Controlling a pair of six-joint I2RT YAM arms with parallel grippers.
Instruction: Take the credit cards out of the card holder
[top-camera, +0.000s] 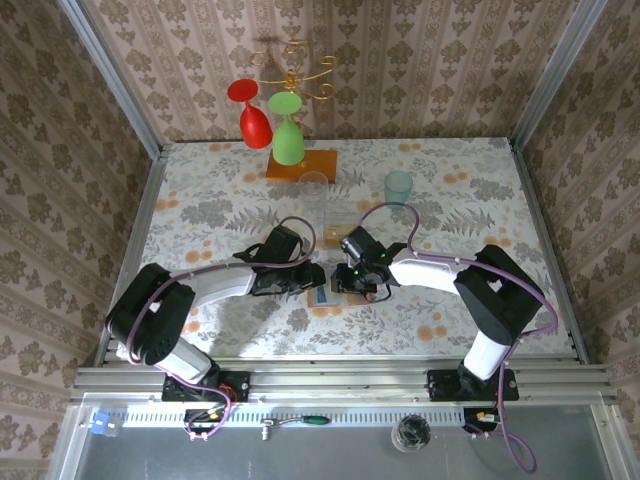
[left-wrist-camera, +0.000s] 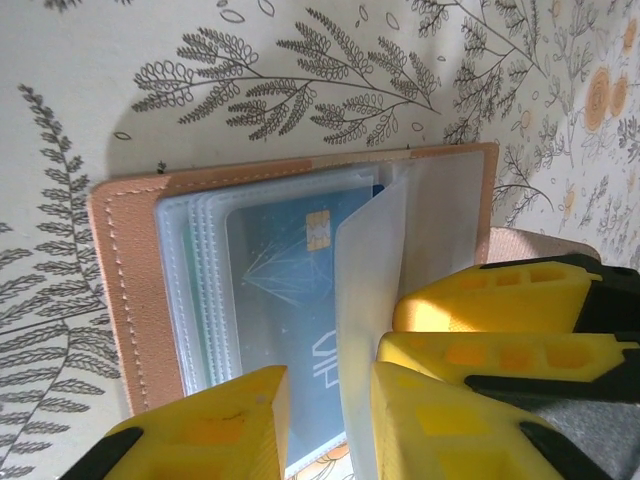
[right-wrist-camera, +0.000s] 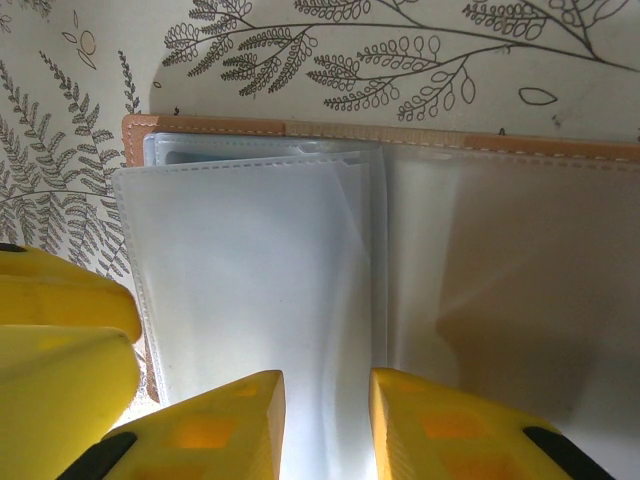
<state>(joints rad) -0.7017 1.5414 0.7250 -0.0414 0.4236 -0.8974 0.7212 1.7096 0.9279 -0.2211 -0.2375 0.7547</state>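
Toward the near edge of the table (top-camera: 450, 330), about mid-width, the card holder (top-camera: 326, 298) lay open and flat. Its salmon-brown cover was down and its clear sleeves faced up. The two arms reached in over it, one from each side.

Left gripper (left-wrist-camera: 330, 385): jaws narrowly parted over the sleeves. One clear sleeve leaf (left-wrist-camera: 370, 260) stood up between them and lay against one finger only. A gap showed on its other side, so nothing was clamped.

Right gripper (right-wrist-camera: 325, 385): jaws a little apart over the sleeve stack, close to the fold. I could not tell whether a leaf was nipped. Its fingers (left-wrist-camera: 490, 300) stood on either side of the fold, one over the stack and one over the clear page opposite.

Credit card (left-wrist-camera: 285, 265): teal-blue with a gold chip, inside a sleeve of the holder, beneath the upper leaves.

Farther back, well apart from the holder, stood a clear glass (top-camera: 315, 188) and a teal cup (top-camera: 398, 186).

At the far edge sat the rack's orange wooden base (top-camera: 300, 166). A red glass (top-camera: 250, 115) and a green glass (top-camera: 288, 138) hung upside down above it.
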